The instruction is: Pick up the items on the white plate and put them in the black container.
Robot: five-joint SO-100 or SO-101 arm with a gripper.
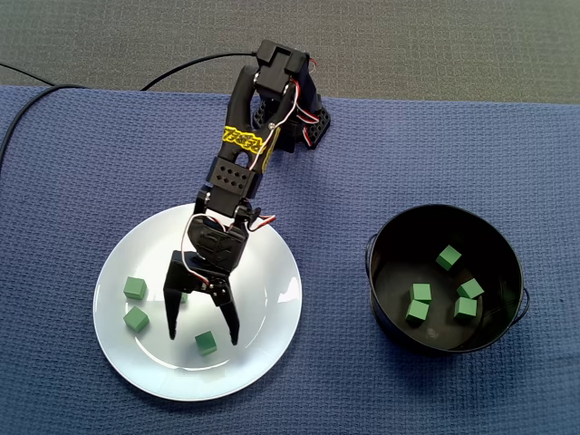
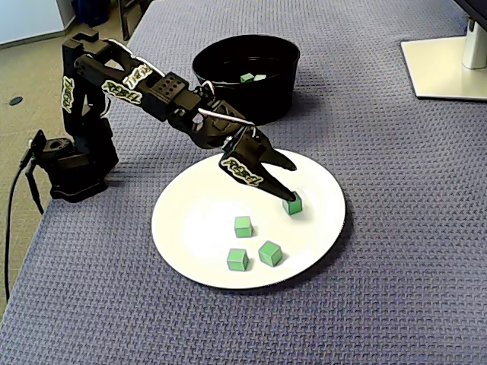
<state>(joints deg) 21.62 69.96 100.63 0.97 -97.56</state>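
Four cubes on plate, five in container, gripper spread open over one cube, grasp step, next calls for lowering and closing squarely.

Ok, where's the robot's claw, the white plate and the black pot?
gripper (image 1: 203, 340), in a fixed view, midway between its open fingertips.
white plate (image 1: 268, 292), in a fixed view, bare right part.
black container (image 1: 491, 248), in a fixed view, inner wall.

Seemingly nine green cubes, one white plate, one black container.
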